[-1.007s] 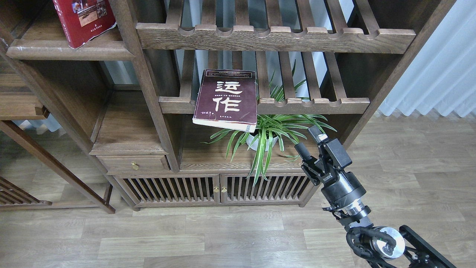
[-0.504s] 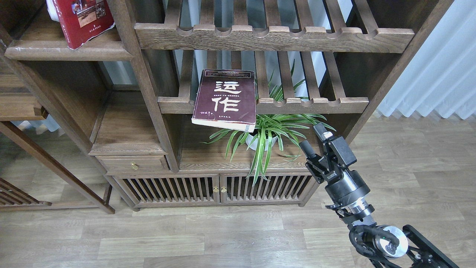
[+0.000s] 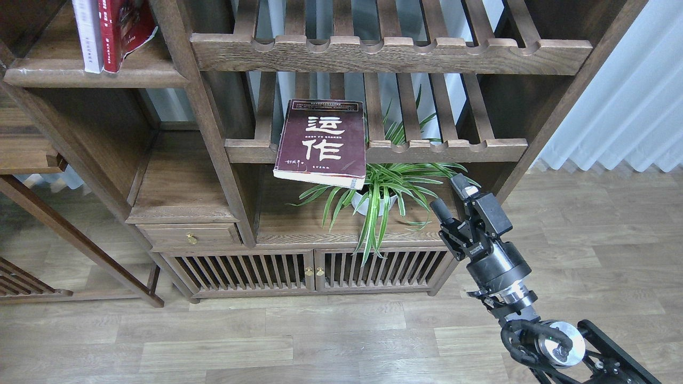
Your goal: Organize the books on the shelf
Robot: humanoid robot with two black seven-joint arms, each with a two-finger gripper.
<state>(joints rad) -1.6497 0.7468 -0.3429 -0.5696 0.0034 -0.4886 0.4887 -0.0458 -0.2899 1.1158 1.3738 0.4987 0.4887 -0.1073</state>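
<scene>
Two books, white [image 3: 86, 32] and red [image 3: 120, 29], now stood on the shelf [image 3: 96, 77] at 10 o'clock; maroon book [image 3: 323, 144] lay on a rack, right gripper [image 3: 452, 198] at 4 o'clock, fingers apart, empty.

rough-grained dark wood shelf [image 3: 96, 74], glossy maroon paperback [image 3: 323, 144], matt black gripper [image 3: 452, 198]

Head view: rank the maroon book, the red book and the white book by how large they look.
1. maroon book, full cover showing.
2. and 3. red book and white book: both cut off by the frame's top edge, so unranked.
</scene>
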